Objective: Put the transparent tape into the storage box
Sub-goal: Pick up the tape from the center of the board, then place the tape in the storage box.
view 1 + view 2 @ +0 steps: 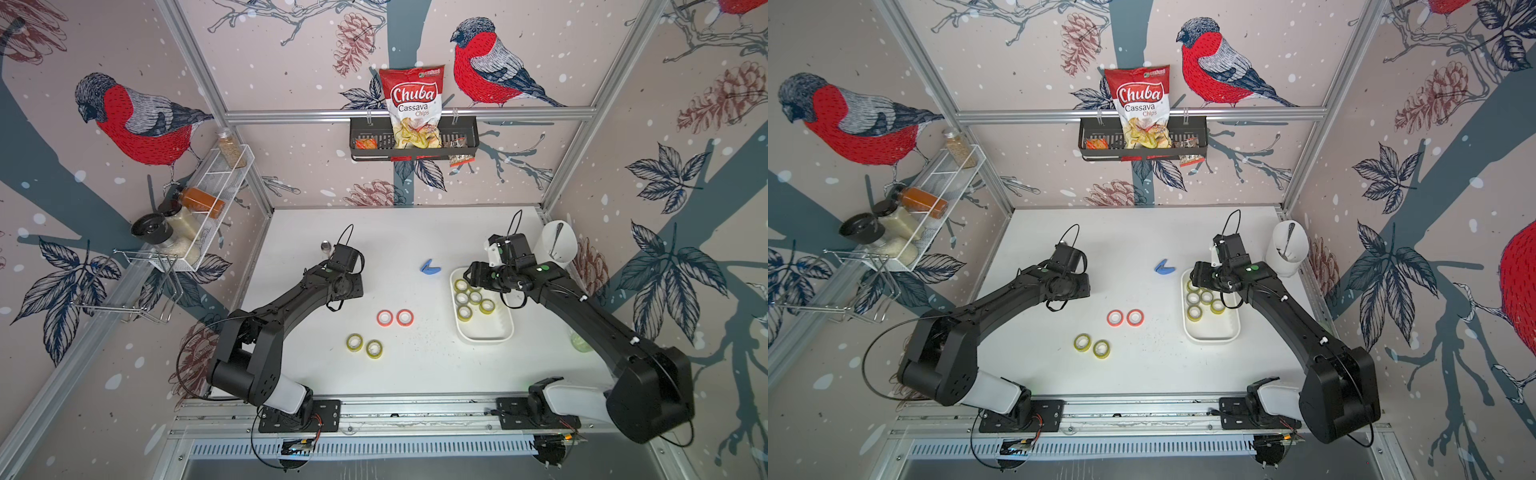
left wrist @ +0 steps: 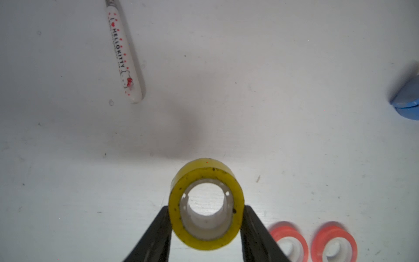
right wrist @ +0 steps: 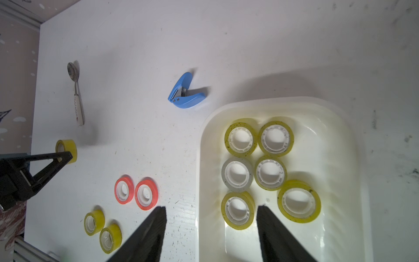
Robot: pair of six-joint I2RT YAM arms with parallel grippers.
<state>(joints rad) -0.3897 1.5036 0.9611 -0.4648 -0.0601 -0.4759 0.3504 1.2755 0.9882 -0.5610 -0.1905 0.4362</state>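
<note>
My left gripper [image 2: 206, 219] is shut on a yellowish transparent tape roll [image 2: 206, 204], a black finger pressing each side of it, and holds it over the white table near a spoon. The same held roll [image 3: 66, 150] shows in the right wrist view. The storage box [image 1: 484, 332], a shallow white tub, sits right of centre in both top views [image 1: 1212, 330], with several tape rolls [image 1: 464, 298] in its far half. My right gripper [image 3: 212, 208] stands open over the tub's far end [image 1: 469, 274], nothing between its fingers. Two more yellowish rolls [image 1: 354, 342] [image 1: 374, 348] lie on the table.
Two red-rimmed tape rolls [image 1: 385, 317] [image 1: 404, 317] lie mid-table. A blue clip-shaped tool [image 1: 430, 267] lies left of the tub. A spoon [image 3: 76, 90] lies at the far left, and a tall white cup [image 1: 557, 245] stands at the far right. Wall racks hang at back and left.
</note>
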